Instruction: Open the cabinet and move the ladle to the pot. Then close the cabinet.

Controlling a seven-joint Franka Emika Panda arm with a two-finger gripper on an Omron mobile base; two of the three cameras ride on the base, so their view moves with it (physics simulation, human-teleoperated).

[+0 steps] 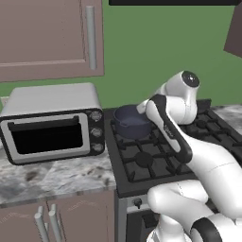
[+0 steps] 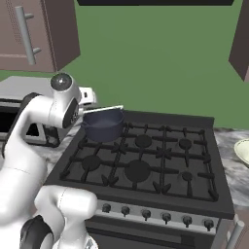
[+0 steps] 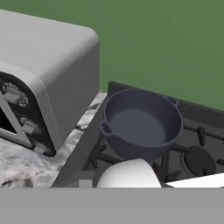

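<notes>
The dark blue-grey pot (image 1: 132,122) (image 2: 103,125) (image 3: 142,124) stands empty on the back left burner of the stove. My gripper (image 2: 86,104) hangs just left of the pot and above its rim, shut on the ladle. The ladle's thin handle (image 2: 109,108) reaches out level over the pot. In the hand view its white scoop (image 3: 129,175) sits low in front of the pot. My fingertips are hidden. The mauve-brown cabinet (image 1: 47,38) (image 2: 29,34) hangs up on the left, and the door that shows looks shut.
A silver toaster oven (image 1: 52,123) (image 3: 43,87) stands on the marble counter (image 1: 56,177) left of the black stove (image 1: 156,156) (image 2: 146,155). A pale cream bowl (image 2: 243,151) sits at the right edge. Base cabinets (image 1: 47,222) run below.
</notes>
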